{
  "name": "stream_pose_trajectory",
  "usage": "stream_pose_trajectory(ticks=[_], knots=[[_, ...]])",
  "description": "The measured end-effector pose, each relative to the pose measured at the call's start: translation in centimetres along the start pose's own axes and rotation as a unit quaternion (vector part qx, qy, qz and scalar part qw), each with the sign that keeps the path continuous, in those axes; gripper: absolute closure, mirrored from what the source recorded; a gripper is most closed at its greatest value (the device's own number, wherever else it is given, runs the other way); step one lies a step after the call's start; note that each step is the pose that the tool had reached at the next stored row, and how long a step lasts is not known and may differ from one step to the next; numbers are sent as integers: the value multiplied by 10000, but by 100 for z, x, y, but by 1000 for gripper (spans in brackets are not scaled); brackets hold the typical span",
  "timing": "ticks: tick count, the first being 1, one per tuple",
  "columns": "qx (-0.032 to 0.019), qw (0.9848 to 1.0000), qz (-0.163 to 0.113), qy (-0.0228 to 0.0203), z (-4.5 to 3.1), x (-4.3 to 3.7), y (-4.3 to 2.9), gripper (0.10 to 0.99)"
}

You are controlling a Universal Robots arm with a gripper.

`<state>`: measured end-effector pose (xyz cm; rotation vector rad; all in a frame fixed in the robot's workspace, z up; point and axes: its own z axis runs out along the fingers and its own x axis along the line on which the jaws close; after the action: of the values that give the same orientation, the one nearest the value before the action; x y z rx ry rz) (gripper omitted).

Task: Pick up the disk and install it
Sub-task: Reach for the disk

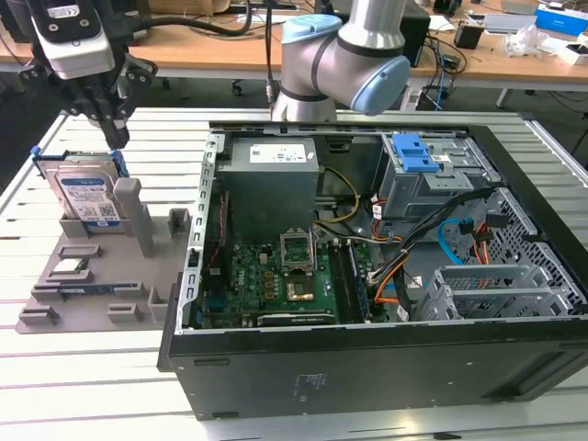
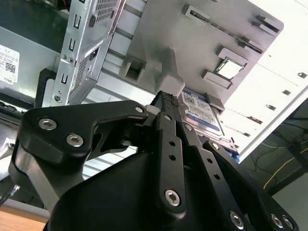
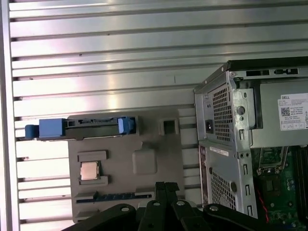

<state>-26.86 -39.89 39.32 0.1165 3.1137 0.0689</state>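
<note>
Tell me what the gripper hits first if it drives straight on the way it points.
Probably the grey plastic fixture beside the flat silver disk in its bright blue plastic frame, below the black gripper. Depth is unclear.

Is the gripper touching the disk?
Apart. In the first wrist view, grey fixture shows between the gripper and the disk.

disk half hidden behind gripper; computer case cut off at the exterior view's right
</note>
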Motion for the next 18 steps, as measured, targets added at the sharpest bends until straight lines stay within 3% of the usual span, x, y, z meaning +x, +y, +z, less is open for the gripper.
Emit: stream_pose_trajectory(ticks=[8, 13, 18], knots=[[0, 10000, 0, 0, -5, 184, -14, 980], [0, 10000, 1, 0, -9, 342, -25, 980], [0, 10000, 0, 0, -12, 435, -32, 980]])
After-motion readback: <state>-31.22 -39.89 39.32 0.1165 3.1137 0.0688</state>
